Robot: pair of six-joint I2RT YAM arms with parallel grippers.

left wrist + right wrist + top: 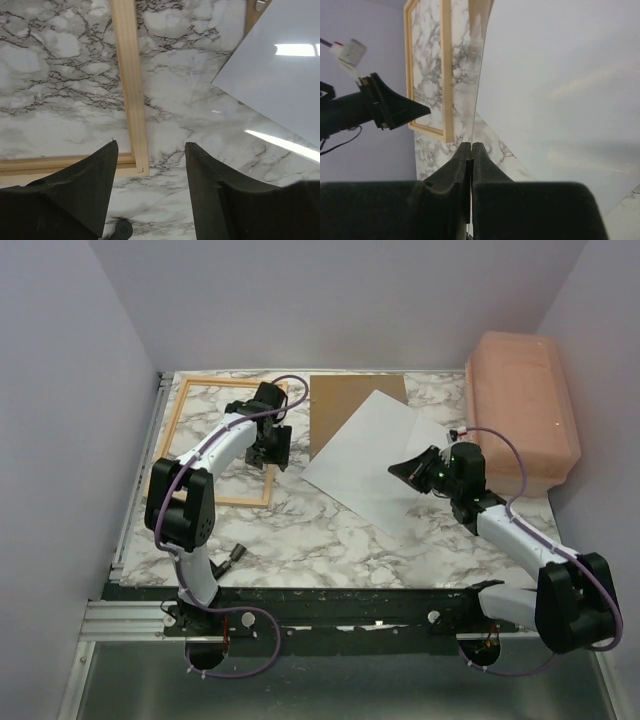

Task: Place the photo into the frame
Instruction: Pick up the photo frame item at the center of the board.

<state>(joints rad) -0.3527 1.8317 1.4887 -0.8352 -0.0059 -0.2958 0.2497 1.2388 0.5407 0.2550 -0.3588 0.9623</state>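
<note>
The photo point(375, 455) is a large sheet, white side up, lying skewed in the middle of the table and partly over a brown board. My right gripper point(412, 469) is shut on the photo's right edge; in the right wrist view the sheet point(560, 90) runs up from between the closed fingers point(471, 150). The light wooden frame point(172, 425) lies flat at the left, and shows in the left wrist view point(129, 85) and right wrist view point(445, 70). My left gripper point(272, 455) is open and empty over the frame's near right corner point(150, 165).
A brown backing board point(345, 405) lies at the back centre under the photo's far corner. A pink lidded plastic box point(525, 410) stands at the right. A small dark clip point(236, 553) lies near the left arm's base. Walls close in on both sides.
</note>
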